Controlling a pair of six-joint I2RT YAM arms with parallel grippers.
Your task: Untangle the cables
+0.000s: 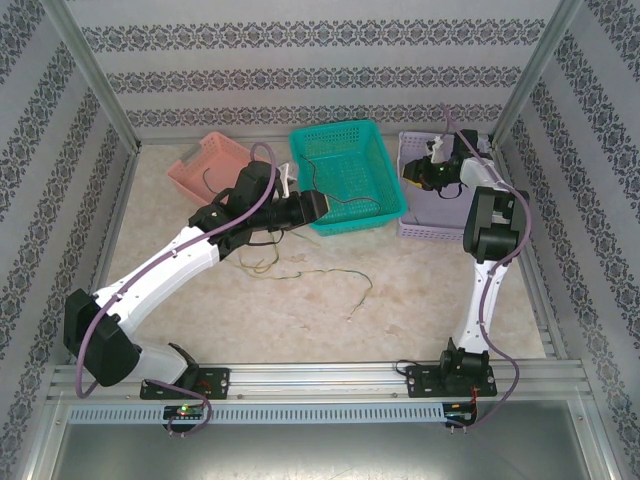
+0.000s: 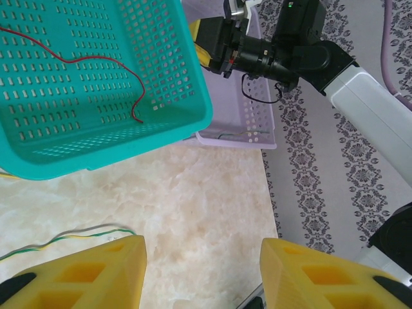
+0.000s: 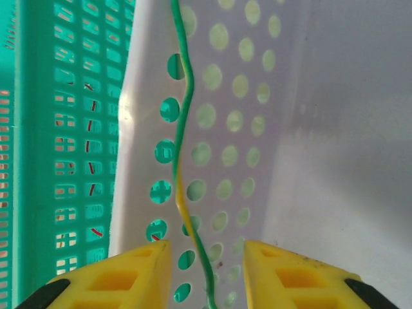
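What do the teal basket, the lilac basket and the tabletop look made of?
Teal basket: moulded plastic, slightly glossy; the uniform slotted grid walls suggest it.
Lilac basket: plastic too, smooth, fairly matte, with regular round holes.
Tabletop: cream marbled pattern with a faint sheen; real stone or printed laminate, I cannot tell.

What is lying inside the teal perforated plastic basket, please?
A thin red wire curls across the teal perforated plastic basket's floor. From the top camera, the left arm's wrist covers its near-left corner, so anything there cannot be seen.
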